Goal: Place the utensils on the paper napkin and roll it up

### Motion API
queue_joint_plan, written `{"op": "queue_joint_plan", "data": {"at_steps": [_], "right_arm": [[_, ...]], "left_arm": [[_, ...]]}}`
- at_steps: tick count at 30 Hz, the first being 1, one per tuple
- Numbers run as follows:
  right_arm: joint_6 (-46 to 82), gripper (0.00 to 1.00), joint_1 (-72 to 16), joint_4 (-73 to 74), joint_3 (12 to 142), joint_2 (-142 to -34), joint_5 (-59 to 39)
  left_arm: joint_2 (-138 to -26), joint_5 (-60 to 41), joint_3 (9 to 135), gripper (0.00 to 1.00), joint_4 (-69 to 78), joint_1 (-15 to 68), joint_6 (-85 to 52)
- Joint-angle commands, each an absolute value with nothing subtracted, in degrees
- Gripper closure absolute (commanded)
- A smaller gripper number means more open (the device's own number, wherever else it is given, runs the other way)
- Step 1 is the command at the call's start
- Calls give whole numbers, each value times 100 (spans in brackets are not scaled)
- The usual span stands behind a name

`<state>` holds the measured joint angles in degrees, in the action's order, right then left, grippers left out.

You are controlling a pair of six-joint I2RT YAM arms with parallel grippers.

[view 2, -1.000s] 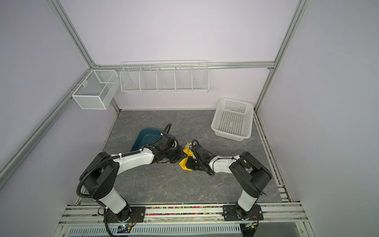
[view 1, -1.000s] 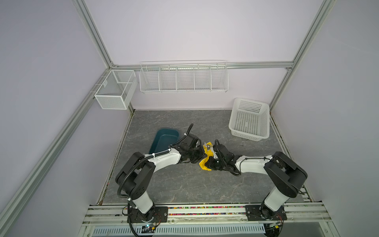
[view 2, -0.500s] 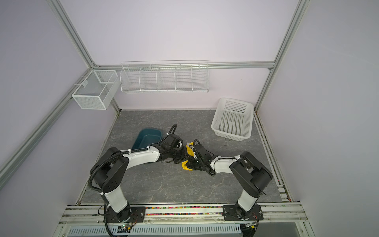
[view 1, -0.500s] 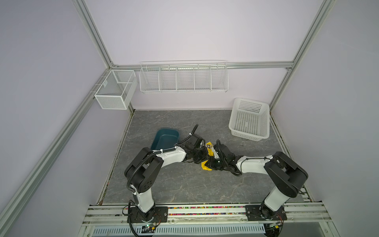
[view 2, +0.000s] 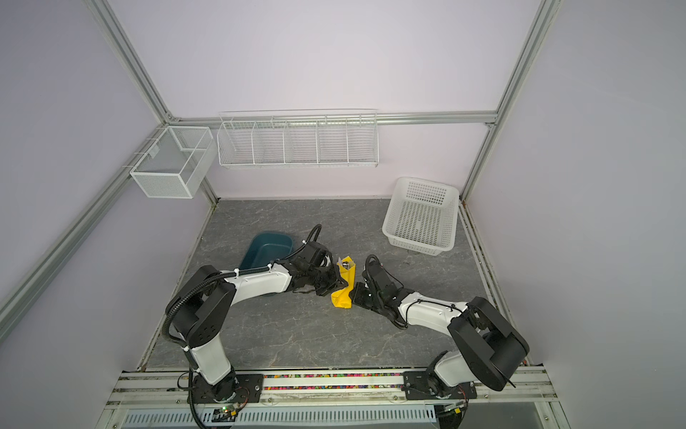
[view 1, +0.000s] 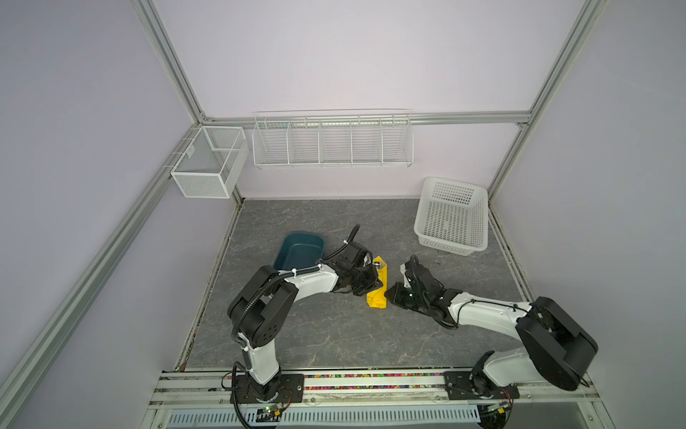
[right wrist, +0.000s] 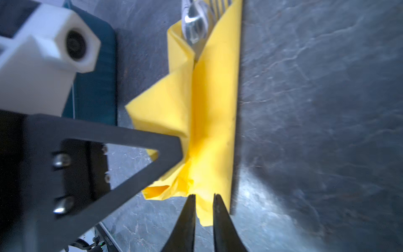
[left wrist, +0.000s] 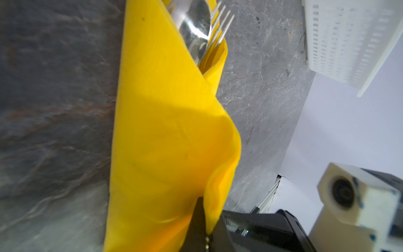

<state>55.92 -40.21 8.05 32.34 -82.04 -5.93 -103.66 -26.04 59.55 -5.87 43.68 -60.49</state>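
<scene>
Yellow paper napkin (view 1: 378,289) wraps utensils (left wrist: 196,30); left pincer (left wrist: 205,207) pinches it, right pincer (right wrist: 204,197) slightly parted.

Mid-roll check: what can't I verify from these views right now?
- Knife: mostly unseen; the paper napkin wraps everything except the knife, spoon and fork tips, both wrist views.
- Left gripper: hold cut off at the left wrist view's bottom edge; its own wrist covers it in both top views.
- Right gripper: paper between its fingers, right wrist view; pinched or free unclear.
</scene>
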Motion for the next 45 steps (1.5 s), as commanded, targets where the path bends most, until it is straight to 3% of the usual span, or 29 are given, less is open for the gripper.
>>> {"op": "queue_joint_plan", "data": {"at_steps": [1,15,33,40,45], "right_arm": [[5725,85,-3938,764,3157,-8289,-555],[5660,88,-3934,924,3297,-9101,-925],[5709,86,-3905,969,3132,-8574,-811],[6175,80,-3919,1934,2540,-8018,-770],[6133,69,-3919,1640,2468,-7490,-663]], "left_arm": [[-10476,-2712,6152,94,-492,4386,-6126],[-10569,-2931,6280,93,-357,4490,-6161],[-11023,-2944,6508,93,-224,4526,-6502],[-11128,-2961,6564,93,-216,4526,-6499],[-11181,-2988,6653,92,-341,4526,-6401]]}}
